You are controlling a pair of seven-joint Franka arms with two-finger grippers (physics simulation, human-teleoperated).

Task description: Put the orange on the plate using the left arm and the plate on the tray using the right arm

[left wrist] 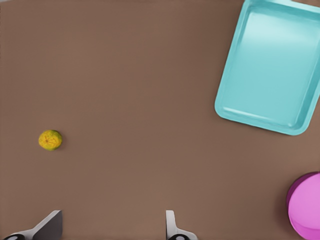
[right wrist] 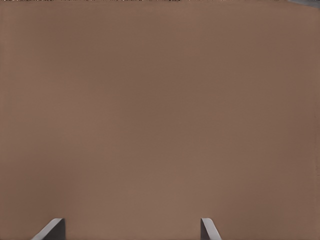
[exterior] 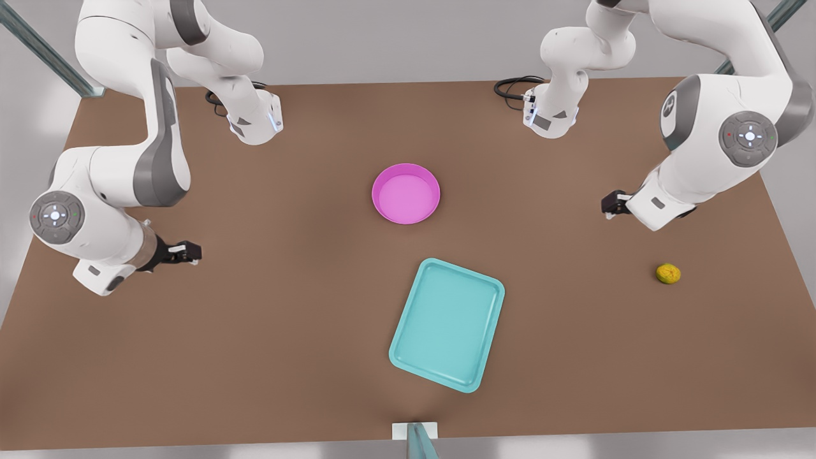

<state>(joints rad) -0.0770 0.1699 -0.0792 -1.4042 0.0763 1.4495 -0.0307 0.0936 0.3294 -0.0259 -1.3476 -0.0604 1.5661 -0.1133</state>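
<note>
The orange (exterior: 667, 273) (left wrist: 50, 140) lies alone on the brown table near the front view's right edge. Above the table, a little back from the orange, my left gripper (exterior: 611, 204) (left wrist: 111, 232) hangs open and holds nothing. The pink plate (exterior: 406, 193) (left wrist: 306, 206) sits mid-table with nothing in it. In front of it lies the teal tray (exterior: 446, 324) (left wrist: 272, 65), slightly skewed, also bare. My right gripper (exterior: 190, 253) (right wrist: 131, 232) is open over bare table at the front view's left, well away from the plate.
Both arm bases (exterior: 255, 121) (exterior: 551, 115) stand at the table's back edge with black cables beside them. A small mount (exterior: 414, 437) sits at the middle of the front edge. Metal frame struts rise at the back corners.
</note>
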